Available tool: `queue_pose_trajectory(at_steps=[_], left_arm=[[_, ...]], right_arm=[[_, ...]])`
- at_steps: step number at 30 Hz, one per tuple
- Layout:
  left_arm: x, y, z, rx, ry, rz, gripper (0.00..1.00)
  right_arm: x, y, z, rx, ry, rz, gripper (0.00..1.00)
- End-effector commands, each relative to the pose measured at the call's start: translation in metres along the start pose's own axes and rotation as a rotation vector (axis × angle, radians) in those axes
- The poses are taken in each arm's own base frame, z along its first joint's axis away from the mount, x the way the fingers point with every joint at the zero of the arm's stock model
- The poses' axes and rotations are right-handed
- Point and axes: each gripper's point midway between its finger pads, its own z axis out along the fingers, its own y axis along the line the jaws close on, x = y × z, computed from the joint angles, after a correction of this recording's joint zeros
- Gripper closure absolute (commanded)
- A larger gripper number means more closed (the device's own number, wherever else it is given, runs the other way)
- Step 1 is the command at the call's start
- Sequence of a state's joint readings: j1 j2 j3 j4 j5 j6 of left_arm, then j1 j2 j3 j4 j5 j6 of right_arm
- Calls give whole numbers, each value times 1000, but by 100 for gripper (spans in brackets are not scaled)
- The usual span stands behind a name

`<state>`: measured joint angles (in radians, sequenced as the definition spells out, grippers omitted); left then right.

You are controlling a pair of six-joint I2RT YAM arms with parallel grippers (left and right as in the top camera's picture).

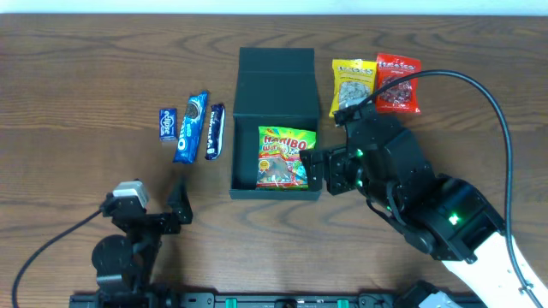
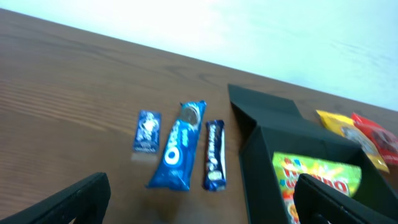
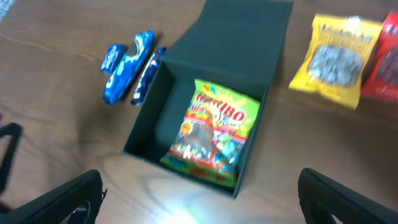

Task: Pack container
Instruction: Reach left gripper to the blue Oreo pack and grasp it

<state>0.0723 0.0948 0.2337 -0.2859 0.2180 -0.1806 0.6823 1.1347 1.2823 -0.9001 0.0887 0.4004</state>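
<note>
Tabletop [image 1: 77,68]: it is carrying all the snacks and the box. The wood is looking smooth, so I think a nudged packet may slide away instead of waiting for the grasp.
Container [image 1: 276,85]: it is standing in the middle of the tabletop with its flap lid lying open toward the far edge. If a finger catches a wall, the box may shift or the lid may fold over.
Right gripper [image 3: 199,186]: it is hovering over the near right corner of the container, fingers spread wide and holding nothing. When it goes for the next packet, it may clip the right wall.
Left gripper [image 2: 202,193]: it is also spread wide and empty, waiting near the front edge, apart from the blue snacks.
Haribo packet [image 1: 282,158]: it is lying inside, against the right wall. Packets piled on top of it may stop the lid from closing.
Yellow packet [image 1: 354,88] and red packet [image 1: 398,84]: they are lying side by side, right of the lid, edges touching. Lifting one may drag the other.
Oreo pack [image 1: 191,127], dark bar [image 1: 215,131], small blue packet [image 1: 169,124]: they are lying close together, left of the box. A wide pinch may take two at once.
</note>
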Motion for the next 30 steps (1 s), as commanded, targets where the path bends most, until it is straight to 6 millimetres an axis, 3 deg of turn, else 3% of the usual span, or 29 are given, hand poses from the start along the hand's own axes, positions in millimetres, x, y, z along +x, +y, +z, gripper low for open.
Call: queue_pose_trajectory(at_steps=[1, 7, 13, 24, 30], left_arm=[[-12, 8, 3, -60, 8, 23, 4], [-20, 16, 26, -115, 99, 36, 5], [-35, 21, 63, -143, 221, 111, 5], [-56, 27, 130, -151, 349, 158, 5], [-49, 6, 171, -66, 424, 343, 5]], right_arm=[[-12, -1, 3, 27, -38, -127, 1], [-25, 6, 10, 15, -83, -204, 1], [-31, 8, 20, 15, -94, -234, 1], [-32, -3, 29, 47, -79, -217, 1], [-36, -15, 29, 74, -83, -192, 1]])
